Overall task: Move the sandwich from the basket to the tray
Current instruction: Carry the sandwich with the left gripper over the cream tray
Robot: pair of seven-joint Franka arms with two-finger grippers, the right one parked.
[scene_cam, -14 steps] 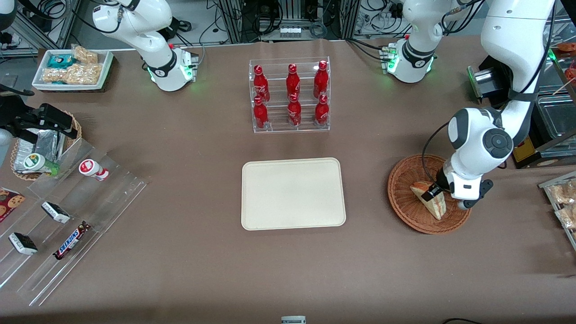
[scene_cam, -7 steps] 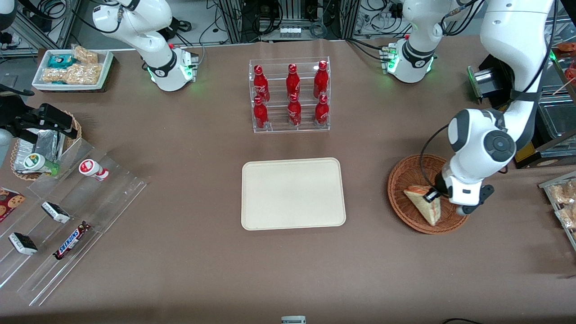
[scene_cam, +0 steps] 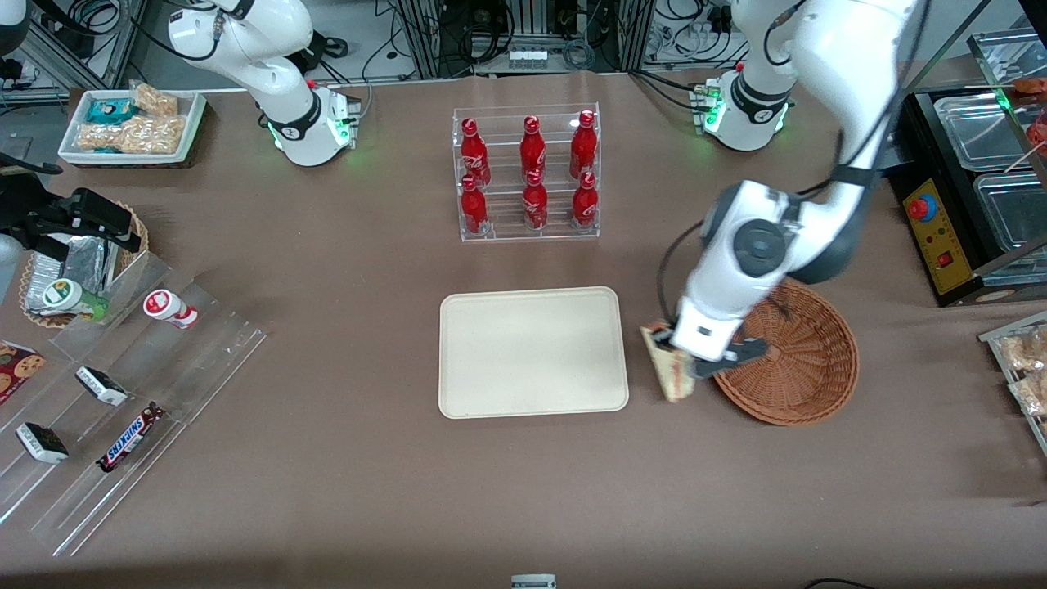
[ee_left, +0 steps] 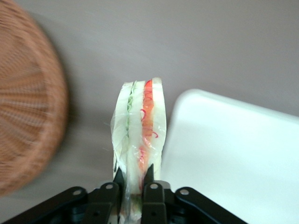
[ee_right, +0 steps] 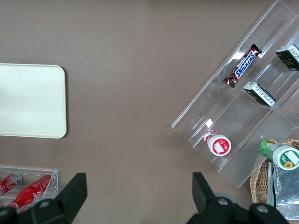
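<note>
Sandwich (scene_cam: 668,370) hangs in the air between the basket (scene_cam: 797,360) and the tray (scene_cam: 532,352), pinched at one end by the gripper (scene_cam: 684,357) so that the rest of the wedge sticks out free. The wrist view shows why the hold works: the two fingers (ee_left: 150,191) press flat against the bread faces, across the layers, with the green and orange-red filling edge (ee_left: 140,126) turned toward the camera. Gripped this way the wedge keeps its shape and should not split along the filling, though the clear wrap could let it slip if the squeeze is light.

The basket is empty of the sandwich now, and its rim lies just beside the gripper, on the side toward the working arm's end of the surface. The tray's near edge is close on the sandwich's other side, with nothing lying on it.

The left arm (scene_cam: 826,98) reaches in from above and folds at the elbow, its forearm sloping down toward the tray and the wrist (scene_cam: 740,270) pointing the fingers downward over the bare surface. By my reading the carry is roughly halfway, and lowering over the tray is what remains.
</note>
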